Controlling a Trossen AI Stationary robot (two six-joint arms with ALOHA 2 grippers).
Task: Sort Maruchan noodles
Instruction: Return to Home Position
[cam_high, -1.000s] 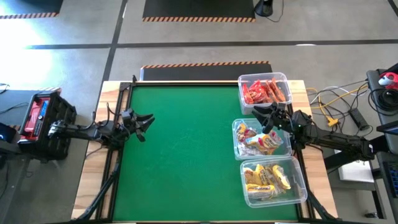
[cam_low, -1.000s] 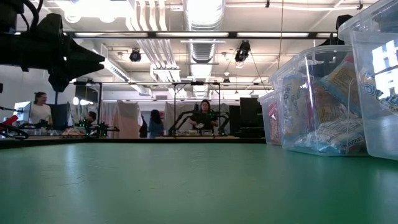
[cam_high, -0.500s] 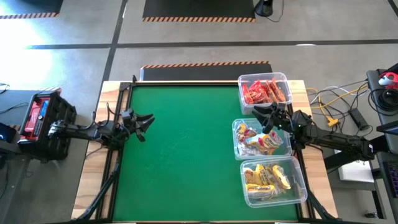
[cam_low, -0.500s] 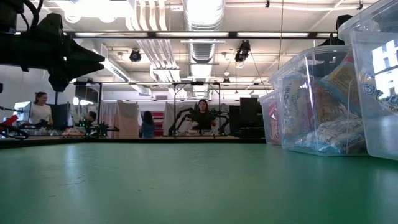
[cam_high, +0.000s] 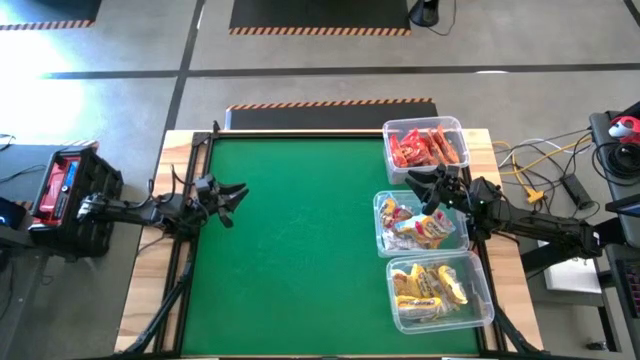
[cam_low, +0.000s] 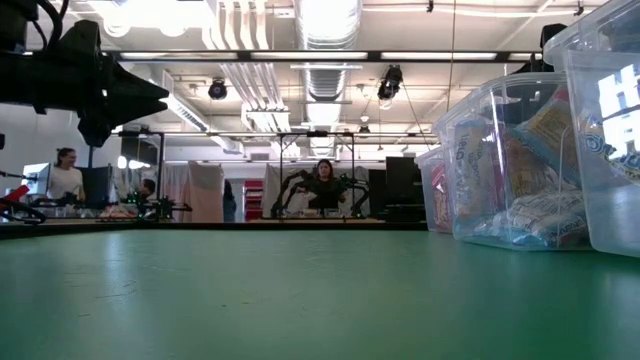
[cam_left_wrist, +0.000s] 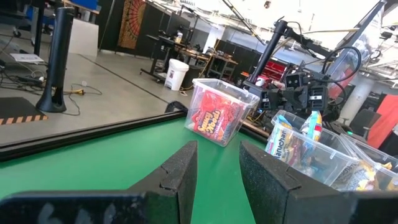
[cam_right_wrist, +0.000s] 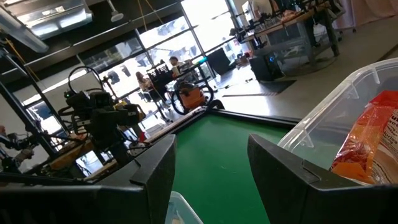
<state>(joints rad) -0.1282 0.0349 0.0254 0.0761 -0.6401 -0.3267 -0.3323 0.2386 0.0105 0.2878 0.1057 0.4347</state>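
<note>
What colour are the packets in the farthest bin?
Red packets, seen best in the high view.

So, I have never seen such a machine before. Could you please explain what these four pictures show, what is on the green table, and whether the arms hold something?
This is a robot with two dark arms at a green table. One picture looks straight down, one looks level across the table top, and two come from cameras on the wrists. The left gripper waits at the table's left edge, open and empty. The right gripper hangs above the bins, between the far and middle ones, also open and empty. On the right stand three clear bins of noodle packets: the red packets farthest, the yellow and blue packets in the middle, the yellow-orange packets nearest. No packet lies loose on the table, so the sorting looks finished.
</note>
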